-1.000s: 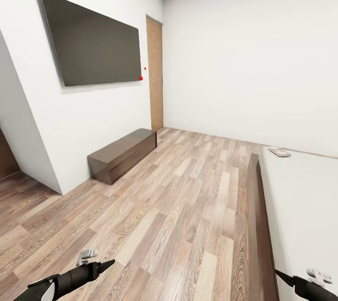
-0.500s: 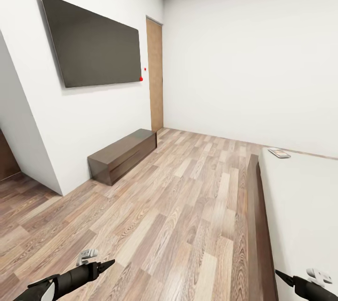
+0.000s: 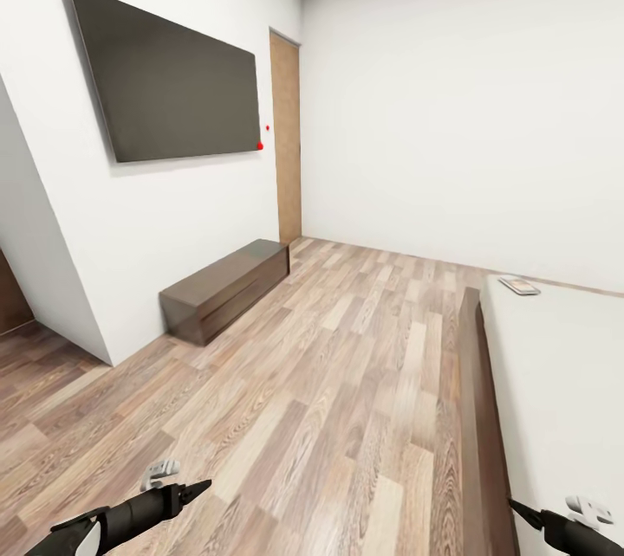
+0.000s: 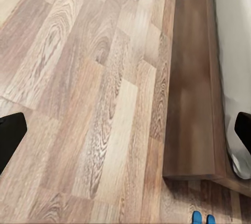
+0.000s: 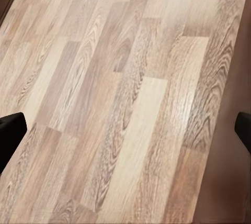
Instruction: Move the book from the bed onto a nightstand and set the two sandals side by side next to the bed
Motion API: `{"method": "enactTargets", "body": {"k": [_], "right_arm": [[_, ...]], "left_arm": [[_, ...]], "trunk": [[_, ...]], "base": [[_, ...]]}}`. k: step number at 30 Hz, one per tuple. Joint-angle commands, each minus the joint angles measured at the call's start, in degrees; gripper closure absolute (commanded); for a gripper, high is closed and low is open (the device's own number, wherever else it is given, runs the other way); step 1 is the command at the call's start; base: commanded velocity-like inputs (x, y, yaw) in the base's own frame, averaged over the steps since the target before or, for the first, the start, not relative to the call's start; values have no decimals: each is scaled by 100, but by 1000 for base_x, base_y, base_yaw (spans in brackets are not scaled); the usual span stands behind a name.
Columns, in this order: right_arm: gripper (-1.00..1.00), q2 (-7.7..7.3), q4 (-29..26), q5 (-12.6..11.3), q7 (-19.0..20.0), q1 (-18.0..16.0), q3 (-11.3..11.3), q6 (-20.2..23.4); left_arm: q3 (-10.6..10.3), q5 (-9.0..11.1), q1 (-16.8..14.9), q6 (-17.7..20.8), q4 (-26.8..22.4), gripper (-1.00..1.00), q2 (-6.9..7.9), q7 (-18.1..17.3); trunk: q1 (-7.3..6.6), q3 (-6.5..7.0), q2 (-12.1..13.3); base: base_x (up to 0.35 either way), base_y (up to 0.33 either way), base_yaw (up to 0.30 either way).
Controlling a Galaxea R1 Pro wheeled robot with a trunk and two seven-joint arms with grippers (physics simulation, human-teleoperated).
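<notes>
A: Well, there's the book [image 3: 518,286], lying flat on the far corner of the bed's [image 3: 563,383] grey mattress, well away from both arms. Nobody is touching it.

B: So the first job isn't done?

A: Not by my reading. The book sits on the mattress, and I can't spot a nightstand to put it on from here.

B: And the sandals?

A: Two small blue tips [image 4: 201,217] peek in at the edge of the left wrist view, on the floor just past the corner of the bed's dark frame. They look close together, but too little shows to say whether they're properly side by side.

B: What are the grippers doing?

A: The left gripper [image 3: 186,491] hangs low over the wood floor [image 3: 347,383], the right gripper [image 3: 529,511] low by the bed's edge. In each wrist view the two dark fingertips [image 4: 10,135] stand wide apart at the picture's edges with only floor or bed frame between them. Jaws spread, holding nothing.

B: Anything else in the room?

A: A big dark screen [image 3: 169,80] on the wall, a low brown bench [image 3: 225,287] beneath it, and a wooden door [image 3: 286,140] beyond. I'd call the task barely begun.
</notes>
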Motion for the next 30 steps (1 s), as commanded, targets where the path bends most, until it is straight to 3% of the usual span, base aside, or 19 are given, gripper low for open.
{"method": "enactTargets", "body": {"k": [1, 21, 22, 25, 26, 30], "right_arm": [[-100, -1, 8, 32, 19, -5, -27, -21], [-100, 6, 12, 38, 19, -5, -16, -21], [-100, 46, 14, 43, 19, -5, -14, -21], [-100, 470, 13, 48, 0, -5, -12, -30], [-100, 535, 16, 49, -15, -5, -10, -35], [-100, 1152, 89, 139, -718, -5, 27, -103]], "left_arm": [[49, -37, -5, 41, -6, -100, -2, -30], [50, -37, -5, 41, -5, -100, -2, -30], [48, -37, -5, 41, -5, -100, -2, -28], [44, -37, -5, 41, -1, -100, -12, 99], [43, -37, -5, 41, 0, -100, -16, 152], [34, -37, -5, -50, 102, -100, -155, 856]], "trunk": [[3, -6, -3], [3, -6, -3], [3, -6, -3], [3, -6, -3], [3, -6, -3], [3, -6, -3]], "base": [[305, 0, 0], [326, 0, 0], [329, 0, 0], [329, 0, 0], [329, 0, 0], [329, 0, 0]]}}
